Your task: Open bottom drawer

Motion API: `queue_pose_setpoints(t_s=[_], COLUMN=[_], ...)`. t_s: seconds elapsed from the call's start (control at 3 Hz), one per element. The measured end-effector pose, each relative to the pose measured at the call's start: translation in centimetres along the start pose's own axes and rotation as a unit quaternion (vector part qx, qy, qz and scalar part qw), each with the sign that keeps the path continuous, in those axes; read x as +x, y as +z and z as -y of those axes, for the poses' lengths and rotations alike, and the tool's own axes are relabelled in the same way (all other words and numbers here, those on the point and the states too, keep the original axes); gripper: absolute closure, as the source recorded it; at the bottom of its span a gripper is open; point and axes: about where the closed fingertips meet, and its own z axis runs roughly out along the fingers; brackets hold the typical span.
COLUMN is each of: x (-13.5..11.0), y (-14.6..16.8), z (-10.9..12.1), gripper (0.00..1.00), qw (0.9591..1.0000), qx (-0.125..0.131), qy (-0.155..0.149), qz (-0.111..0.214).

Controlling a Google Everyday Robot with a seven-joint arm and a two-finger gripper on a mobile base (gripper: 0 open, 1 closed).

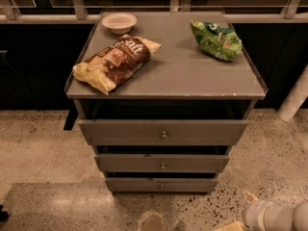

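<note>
**Low at the cabinet's foot: the bottom drawer, with my gripper off to its right**

Under the front edge of the counter, the bottom drawer is the lowest and narrowest of three grey fronts, with a small brass knob at its centre. It looks pushed in, and what it holds is hidden. Just above it sits the wider middle drawer, and above that the widest top drawer. A dark gap shows over each front, and I can see into none of them.

My gripper hangs low at the bottom right of the view, over the floor. It is right of the bottom drawer and apart from it, touching nothing I can see. It is open.

On the grey counter, a pale bowl stands at the back left corner. A brown chip bag lies slantwise from the middle toward the front left corner. A green bag rests near the back right corner.

The floor is speckled pale stone. Behind the counter a metal rail runs below dark windows, and a white post leans in at the right.
</note>
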Motion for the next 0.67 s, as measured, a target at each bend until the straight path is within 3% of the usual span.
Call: queue_pose_setpoints(t_s=[0.33, 0.67], x=[3.1, 4.2], y=[2.4, 6.8], z=[1.6, 2.7], gripper=[0.0, 0.0], qw=[0.9972, 0.994], qx=[0.034, 0.012], qy=[0.051, 0.07], qz=[0.043, 0.083])
